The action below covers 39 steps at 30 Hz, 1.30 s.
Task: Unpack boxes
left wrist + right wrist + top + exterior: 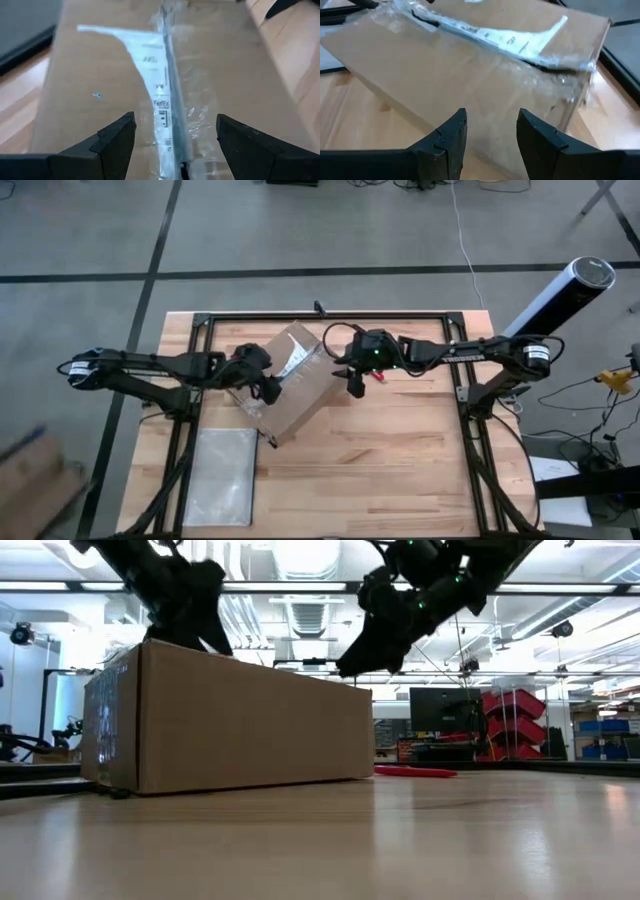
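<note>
One brown cardboard box [293,381] sits skewed on the desk [400,470], the clear tape on its top seam already slit and a torn white label strip [159,95] running along it, so the seal is cut but the flaps aren't opened yet by the look of it. Left tool [175,137] hovers over the box's top at the end nearer the left arm, straddling the slit seam; fingers apart, nothing between them, not gripping. Probably lined up there to steady the box or work at the tape. Right tool [490,135] is at the box's opposite side, just off its edge and above it; in its wrist view the fingers stand partly apart with a narrow gap, nothing held, aimed at the box's side and top. Likely placed to approach the seam from the other end, both arms bracketing the box. One small red utility knife [380,376] lies on the desk just beside the box, under the right tool, untouched; in the low view it lies flat behind the box's right end. One flat translucent pouch [222,476] lies on the desk near the box's lower corner, toward the left arm's side, out of the way. Count: one box, one knife, one pouch, two tools.
</note>
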Tool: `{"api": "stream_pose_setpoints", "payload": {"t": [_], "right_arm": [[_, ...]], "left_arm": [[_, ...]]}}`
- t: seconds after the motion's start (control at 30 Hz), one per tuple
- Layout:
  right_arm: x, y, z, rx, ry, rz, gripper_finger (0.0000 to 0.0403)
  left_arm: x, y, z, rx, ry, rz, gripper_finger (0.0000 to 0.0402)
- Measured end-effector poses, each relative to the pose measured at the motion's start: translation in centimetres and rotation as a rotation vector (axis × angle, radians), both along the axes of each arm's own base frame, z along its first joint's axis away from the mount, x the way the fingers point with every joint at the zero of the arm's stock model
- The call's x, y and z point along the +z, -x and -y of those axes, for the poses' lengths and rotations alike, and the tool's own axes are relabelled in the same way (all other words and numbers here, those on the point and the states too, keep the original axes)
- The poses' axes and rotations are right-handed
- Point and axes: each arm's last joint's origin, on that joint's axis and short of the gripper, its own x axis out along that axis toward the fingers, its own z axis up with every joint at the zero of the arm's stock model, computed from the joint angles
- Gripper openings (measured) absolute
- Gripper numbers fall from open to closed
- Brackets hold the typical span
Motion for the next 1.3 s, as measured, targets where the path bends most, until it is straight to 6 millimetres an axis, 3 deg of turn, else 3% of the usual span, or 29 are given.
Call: {"api": "stream_pose_setpoints", "payload": {"t": [0.57,0.8,1.1,1.3], "right_arm": [[-2.6,-2.0,0.6,-0.015,-0.019,-0.024,0.0147],[-3.1,-2.5,0.8,-0.02,-0.034,-0.028,0.0153],[-3.0,-2.7,0.8,-0.023,-0.036,0.001,0.0149],[-3.0,-2.7,0.8,-0.024,-0.043,0.003,0.0151]], "left_arm": [[-3.8,-1.8,-1.7,0.035,0.004,-0.241,0.0257],[-2.9,-1.7,-1.6,0.011,-0.01,-0.254,0.0253],[-1.4,-3.1,-1.5,-0.062,-0.046,-0.269,0.0226],[-3.1,-4.0,-1.7,-0.072,-0.044,-0.371,0.0217]]}}
